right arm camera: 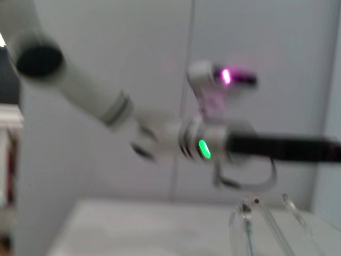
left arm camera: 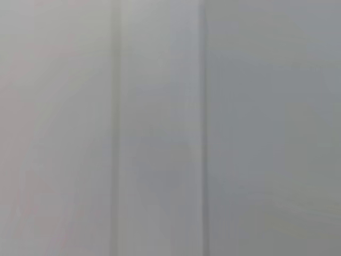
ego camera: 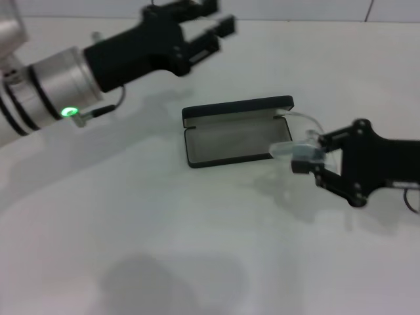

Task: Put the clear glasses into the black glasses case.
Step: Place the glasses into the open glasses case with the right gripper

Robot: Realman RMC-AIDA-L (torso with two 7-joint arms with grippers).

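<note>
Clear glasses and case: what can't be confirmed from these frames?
- Head view: clear glasses nearly vanish against the white table; right gripper covers one end.
- Black glasses case: no lid lettering legible.
- Left wrist view: blank wall only.
- Right wrist view: blurred; case out of frame.

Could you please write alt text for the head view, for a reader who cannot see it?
The right tool holds the clear glasses at the right end of the open black glasses case on a white table. The left tool, open and empty, hangs above the table's far left side.
</note>
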